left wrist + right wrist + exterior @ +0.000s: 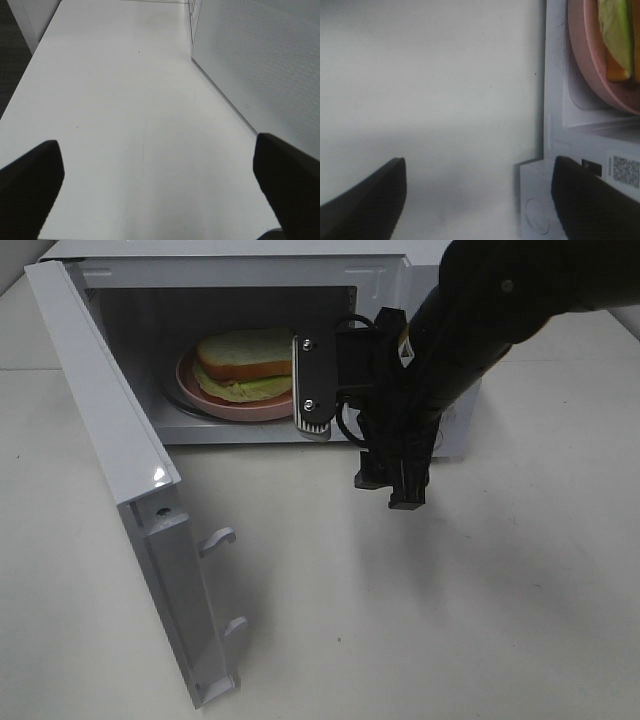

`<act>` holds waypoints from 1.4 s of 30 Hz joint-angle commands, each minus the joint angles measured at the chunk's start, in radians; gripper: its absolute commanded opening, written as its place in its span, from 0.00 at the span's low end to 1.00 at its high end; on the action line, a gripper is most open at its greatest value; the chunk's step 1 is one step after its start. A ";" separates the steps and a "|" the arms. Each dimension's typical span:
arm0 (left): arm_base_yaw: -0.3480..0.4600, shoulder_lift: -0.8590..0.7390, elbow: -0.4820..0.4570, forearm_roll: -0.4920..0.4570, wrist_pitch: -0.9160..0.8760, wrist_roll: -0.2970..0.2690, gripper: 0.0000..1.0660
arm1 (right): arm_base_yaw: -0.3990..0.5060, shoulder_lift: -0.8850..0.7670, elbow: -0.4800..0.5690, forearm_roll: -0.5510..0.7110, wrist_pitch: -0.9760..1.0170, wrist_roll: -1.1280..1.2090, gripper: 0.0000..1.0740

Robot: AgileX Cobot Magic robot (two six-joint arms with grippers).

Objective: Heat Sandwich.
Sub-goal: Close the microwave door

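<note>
The sandwich point(245, 358), pale bread with green filling, lies on a pink plate point(232, 406) inside the open white microwave point(250, 250). My right gripper point(392, 492) hangs fingers-down over the table just in front of the oven's opening, right of the plate, open and holding nothing. In the right wrist view its fingers point(365, 205) stand wide apart, the gripper point(477, 210) over bare table, with the plate point(585, 55) and sandwich point(615, 35) at the picture's edge. My left gripper point(160, 192) is open and empty over the table; it is outside the exterior view.
The microwave door point(110, 420) stands swung out to the left, reaching toward the table's front; its perforated panel point(260, 65) fills one side of the left wrist view. White tabletop point(450, 620) lies in front of the oven.
</note>
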 commanded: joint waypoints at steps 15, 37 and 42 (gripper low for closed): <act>0.002 -0.016 0.000 -0.006 -0.005 0.001 0.92 | 0.001 -0.253 0.222 0.007 0.008 0.411 0.71; 0.002 -0.016 0.000 -0.006 -0.005 0.001 0.92 | 0.001 -0.624 0.364 0.014 0.274 0.867 0.71; 0.002 -0.016 0.000 -0.006 -0.005 0.001 0.92 | 0.001 -0.733 0.364 0.014 0.372 0.878 0.71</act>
